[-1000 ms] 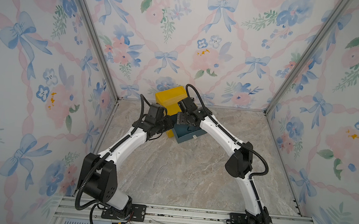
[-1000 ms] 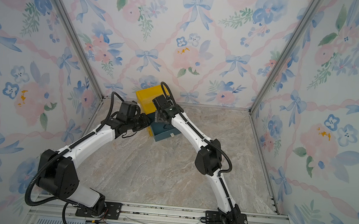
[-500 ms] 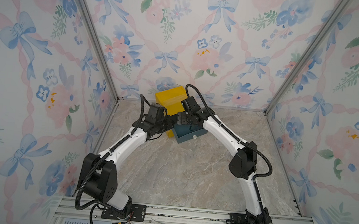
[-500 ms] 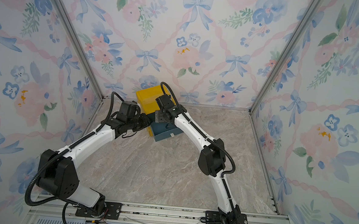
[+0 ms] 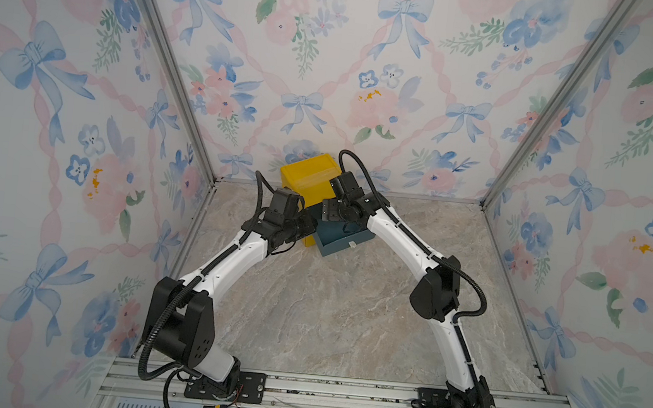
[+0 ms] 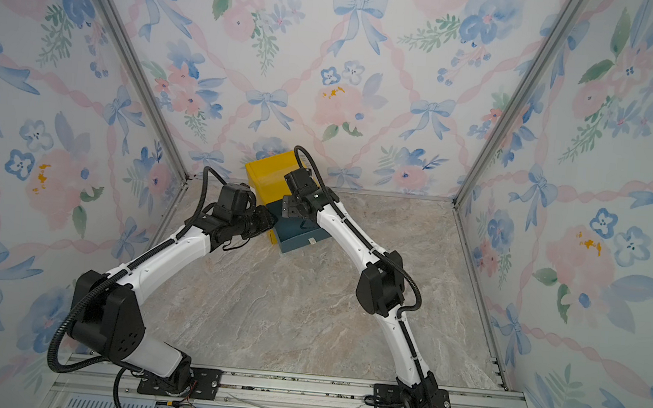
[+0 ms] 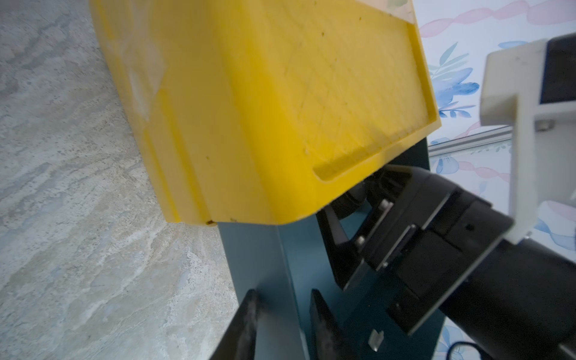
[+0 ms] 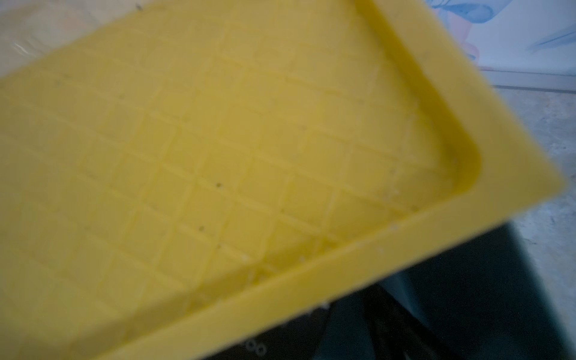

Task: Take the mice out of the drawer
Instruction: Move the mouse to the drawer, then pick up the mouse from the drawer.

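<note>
Pinching with the left claw [image 7: 282,296] on a side wall of the dark teal plastic drawer [image 7: 255,255], one finger inside, one outside. Judged a brace, to hold that drawer steady and pulled out.

Reaching with the right claw [image 7: 357,202] into the drawer, just under the lip of the yellow box-shaped plastic cabinet [image 7: 280,109]. Fingers set apart there, with something dark and rounded between, likely one of the small matte black oval mice [image 7: 350,194]. Impossible to tell whether closed on it or merely spread round it. Other mice hidden under both wrists in both top views. None seen out on the counter, so judged all in the drawer.

Outward: cabinet at the back edge of the grey-beige marble-patterned counter [image 5: 327,314], left of its middle, with the drawer jutting toward the front edge. Around it, three walls of floral paper with blue bows [image 5: 308,70]. Along the front edge, an aluminium rail [image 5: 341,388] carrying both arm bases.
</note>
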